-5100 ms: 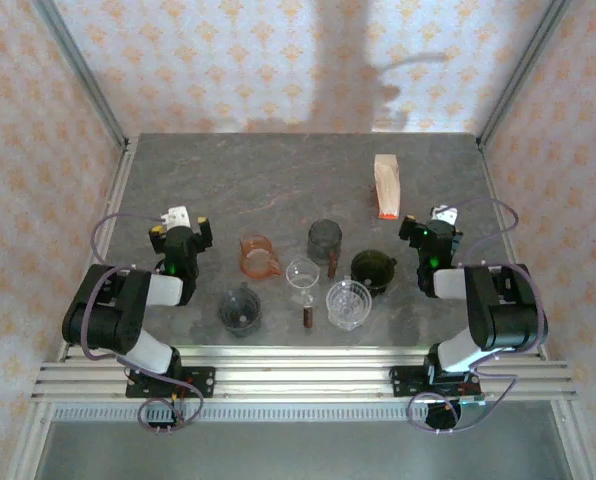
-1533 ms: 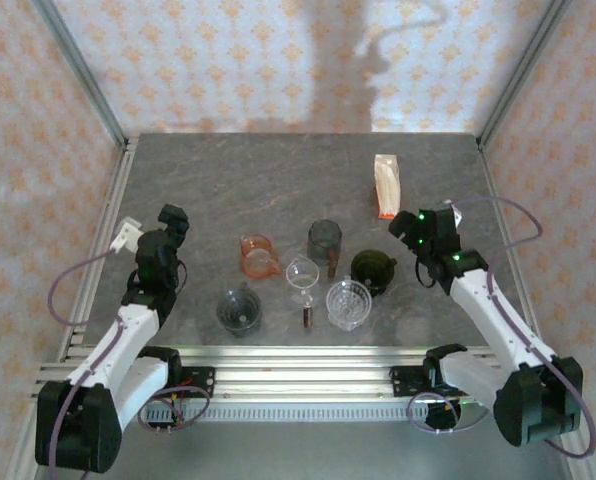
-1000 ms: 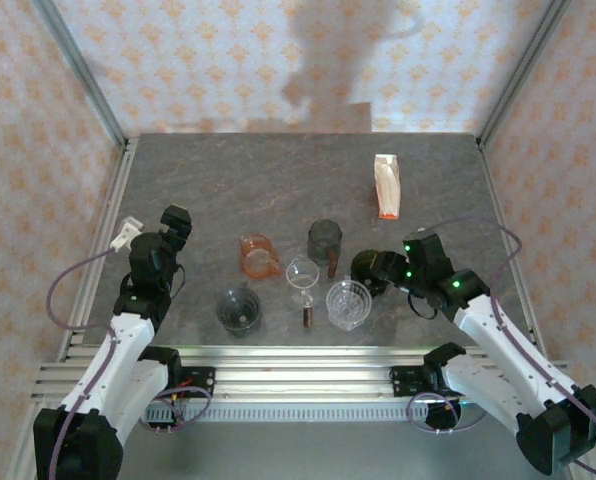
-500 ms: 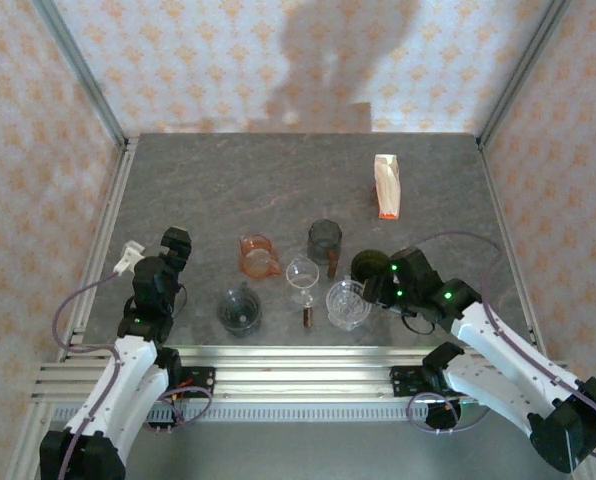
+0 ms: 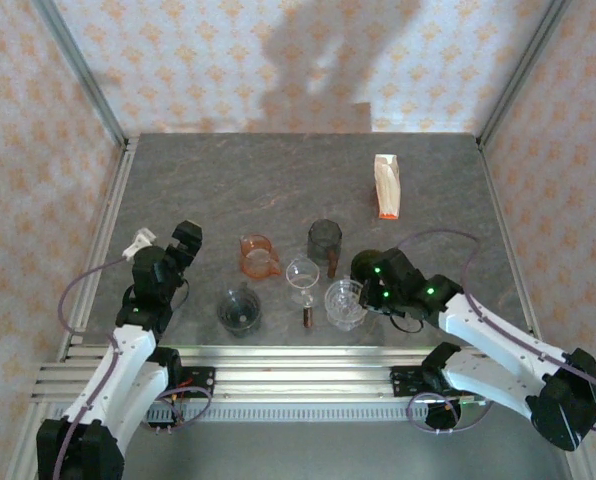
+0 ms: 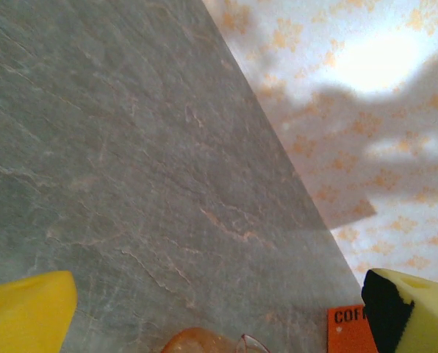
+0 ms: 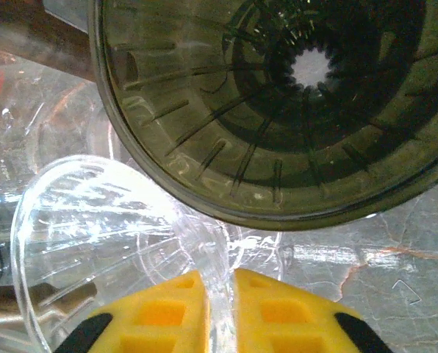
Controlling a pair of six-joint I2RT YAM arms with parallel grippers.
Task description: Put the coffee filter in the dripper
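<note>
Pinching the thin near wall of the clear dripper (image 7: 109,220) with the right tool (image 7: 217,309), the yellow pads (image 7: 160,316) pressed together from either side with only that glassy wall between them. Clamping at the rim rather than around the body, probably because the cone is too wide to span and the rim gives a ready edge to bite on. Judging this as taking hold of the dripper to steady or reposition it before any filter goes in; not possible to tell which. Working very close to the dark green dripper (image 7: 278,110), just behind the clear one and seeming to overlap its rim in the wrist view, so risking a nudge to it on any pull or lift.

Holding the left tool (image 5: 183,240) spread wide over the near-left part of the worktop (image 6: 131,147), gripping nothing, facing across toward the orange jug (image 5: 259,255). Probably keeping those jaws wide in readiness for picking something up, though committing to nothing yet.

Leaving the coffee filter pack (image 5: 386,185) lying toward the far right of the worktop, well apart from both tools and untouched. Reading the task as barely begun: no filter drawn out, none sitting in any dripper.
</note>
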